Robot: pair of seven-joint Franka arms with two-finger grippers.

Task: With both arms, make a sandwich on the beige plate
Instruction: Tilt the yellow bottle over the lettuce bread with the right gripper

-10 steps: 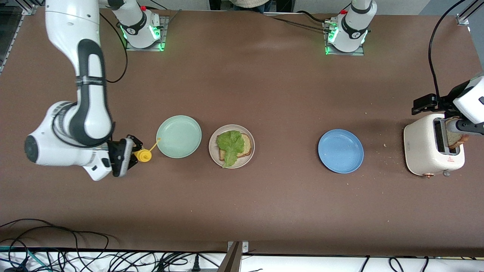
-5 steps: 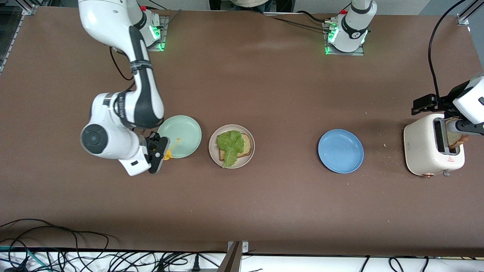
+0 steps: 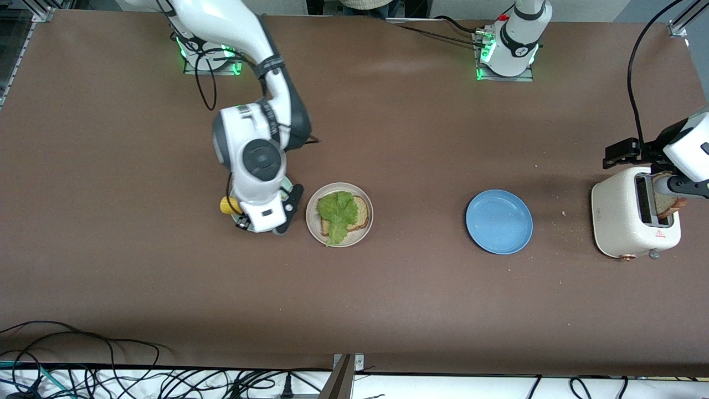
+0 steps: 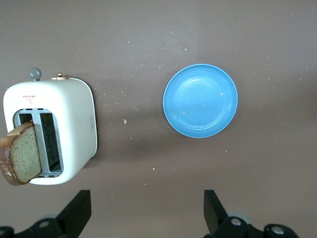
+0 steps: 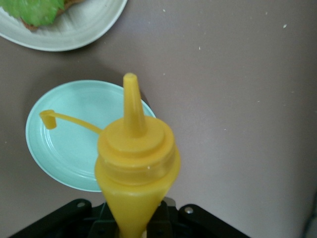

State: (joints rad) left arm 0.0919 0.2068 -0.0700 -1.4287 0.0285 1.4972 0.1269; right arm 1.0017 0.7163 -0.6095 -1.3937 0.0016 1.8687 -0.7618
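Note:
The beige plate [image 3: 363, 233] holds one bread slice [image 3: 361, 213] with a green lettuce leaf [image 3: 337, 213] on top. Its rim [image 5: 84, 29] and the lettuce [image 5: 34, 10] also show in the right wrist view. My right gripper [image 3: 267, 211] is shut on a yellow squeeze bottle [image 3: 228, 205] over the mint-green plate, beside the beige plate. In the right wrist view, my right gripper [image 5: 133, 223] holds the bottle [image 5: 136, 153] with its cap hanging open. My left gripper [image 3: 684, 185] hangs open and empty [image 4: 146, 218] high over the toaster. A second bread slice [image 3: 667, 204] stands in the toaster slot [image 4: 22, 156].
The mint-green plate [image 5: 64, 148] lies under the right hand, only its edge [image 3: 281, 230] showing in the front view. A blue plate [image 3: 499, 221] lies empty between the beige plate and the white toaster [image 3: 626, 219]. Crumbs lie around the toaster.
My right arm has swung the yellow bottle from just beside the mint-green plate to over it, close to the beige plate. The left arm has not moved.

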